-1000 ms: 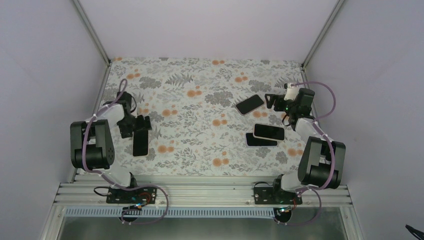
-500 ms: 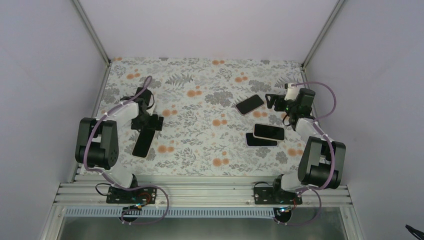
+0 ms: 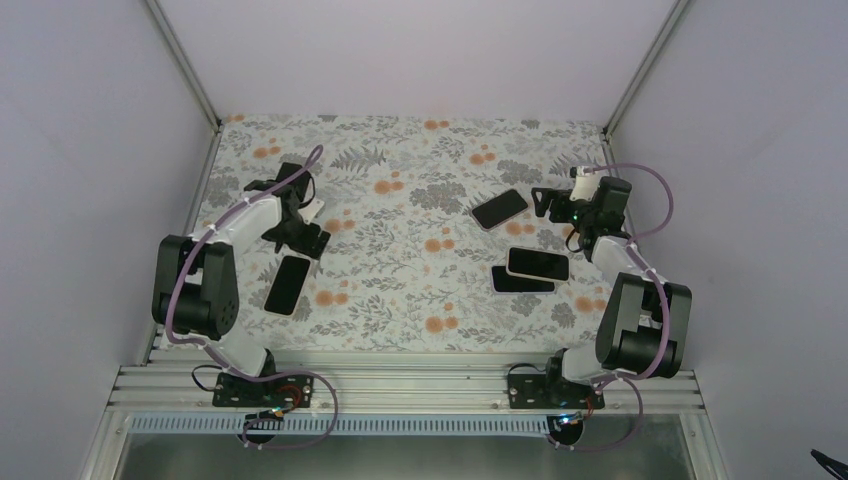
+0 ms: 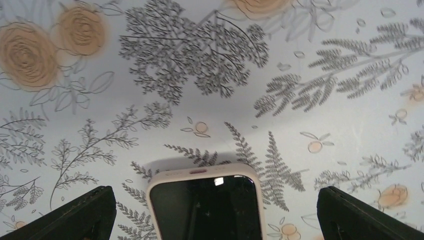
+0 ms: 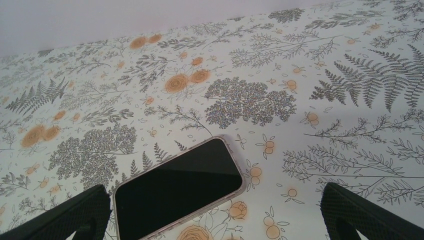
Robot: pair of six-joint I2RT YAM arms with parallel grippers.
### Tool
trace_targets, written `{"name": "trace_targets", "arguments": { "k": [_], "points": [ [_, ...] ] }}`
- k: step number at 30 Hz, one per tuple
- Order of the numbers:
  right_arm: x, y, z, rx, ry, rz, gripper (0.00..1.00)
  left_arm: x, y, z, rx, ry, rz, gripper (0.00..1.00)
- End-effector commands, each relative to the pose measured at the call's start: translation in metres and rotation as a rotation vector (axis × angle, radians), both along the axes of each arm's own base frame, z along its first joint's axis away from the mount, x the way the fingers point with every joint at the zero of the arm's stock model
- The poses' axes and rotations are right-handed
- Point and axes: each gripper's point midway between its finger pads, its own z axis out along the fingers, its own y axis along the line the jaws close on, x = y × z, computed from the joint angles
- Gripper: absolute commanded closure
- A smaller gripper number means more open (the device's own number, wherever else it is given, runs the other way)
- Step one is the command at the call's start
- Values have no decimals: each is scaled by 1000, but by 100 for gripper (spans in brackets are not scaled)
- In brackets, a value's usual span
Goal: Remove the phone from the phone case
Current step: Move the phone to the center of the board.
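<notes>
Top view: flower-printed desk (image 3: pixel 400 290), walled on three sides. The left fingers (image 3: pixel 318 244) hang over the left part of the desk, spread wide, gripping nothing. Just on their near side lies the cased phone (image 3: pixel 287 285), flat, screen up, long axis slightly slanted. It reads as a dark slab with a thin pale border. The right fingers (image 3: pixel 541 195) sit at the far right, also spread wide and empty, pointing toward a second phone (image 3: pixel 499 209) that lies flat and slanted just beside them. Nearer the right arm's base two more handsets overlap: a pale-rimmed phone (image 3: pixel 538 263) partly on top of a dark phone (image 3: pixel 522 281). Left wrist view: the top end of the cased phone (image 4: pixel 205 205) fills the bottom centre. Its black glass is glossy with a small glint, and a cream-pink case with rounded corners wraps its edge. One black finger (image 4: pixel 75 217) shows at each bottom corner, well clear of the case on both sides. Right wrist view: the second phone (image 5: pixel 177 187) lies diagonally low in the frame, its dark screen inside a thin, pale, see-through-looking rim. The black ribbed fingers (image 5: pixel 75 215) stand far apart at the bottom corners, not touching it
</notes>
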Motion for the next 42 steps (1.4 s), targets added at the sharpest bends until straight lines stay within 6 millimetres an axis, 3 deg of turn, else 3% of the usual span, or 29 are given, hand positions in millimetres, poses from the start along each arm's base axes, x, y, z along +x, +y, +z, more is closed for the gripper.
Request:
{"name": "trace_targets", "arguments": {
  "k": [1, 15, 22, 33, 37, 42],
  "points": [
    [0, -4, 8, -14, -31, -11, 1, -15, -4, -2, 26, 67, -121, 0],
    [0, -5, 4, -13, -23, -10, 1, -39, 14, -34, 104, 219, -153, 0],
    [1, -5, 3, -14, -23, -8, 1, -42, 28, -45, 107, 263, -113, 0],
    [2, -4, 1, -12, -18, -6, 1, -57, 33, -61, 105, 314, -120, 0],
    [2, -4, 1, -11, -17, -5, 1, -55, 21, -64, 43, 309, -144, 16],
    [2, -4, 1, -9, -16, -3, 1, -37, -1, -57, -27, 261, -167, 37]
  ]
}}
